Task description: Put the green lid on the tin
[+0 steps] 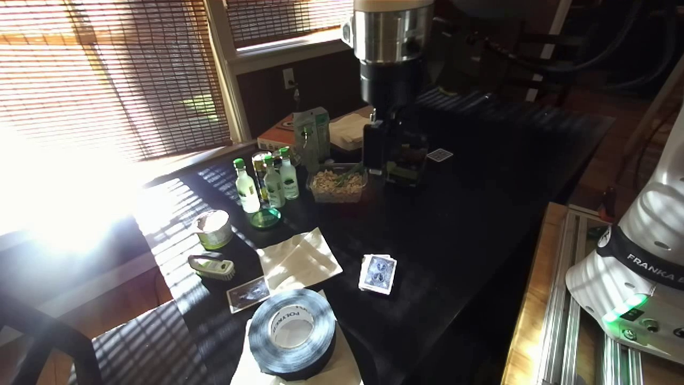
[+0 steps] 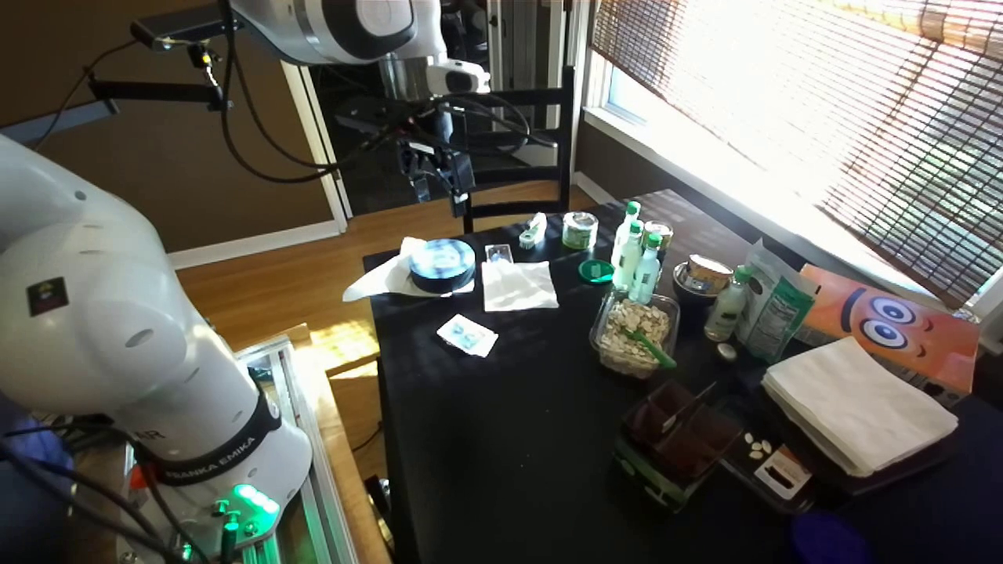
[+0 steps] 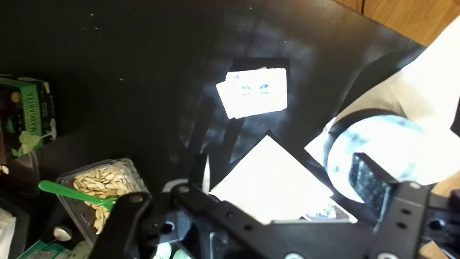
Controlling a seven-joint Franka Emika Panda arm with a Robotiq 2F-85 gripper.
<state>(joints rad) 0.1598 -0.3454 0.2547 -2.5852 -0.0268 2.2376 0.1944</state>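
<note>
The green lid [image 1: 265,218] is a flat, round, see-through green cap lying on the dark table in front of the green-capped bottles; it also shows in an exterior view [image 2: 597,271]. The tin [image 1: 214,230] is a short can with a silvery upper part and a green band, standing upright near the window-side table edge; it also shows in an exterior view [image 2: 580,232]. The lid lies apart from the tin. My gripper [image 2: 440,202] hangs well above the table, away from both. Its fingers are wide apart and empty in the wrist view [image 3: 282,167]. Lid and tin do not show there.
Several green-capped bottles [image 1: 273,187] stand close behind the lid. A brush [image 1: 212,267] lies beside the tin. Nearby are a napkin [image 2: 519,286], a tape roll [image 2: 443,265], playing cards [image 2: 468,335], a seed container [image 2: 636,333] and a dark-red box [image 2: 678,439].
</note>
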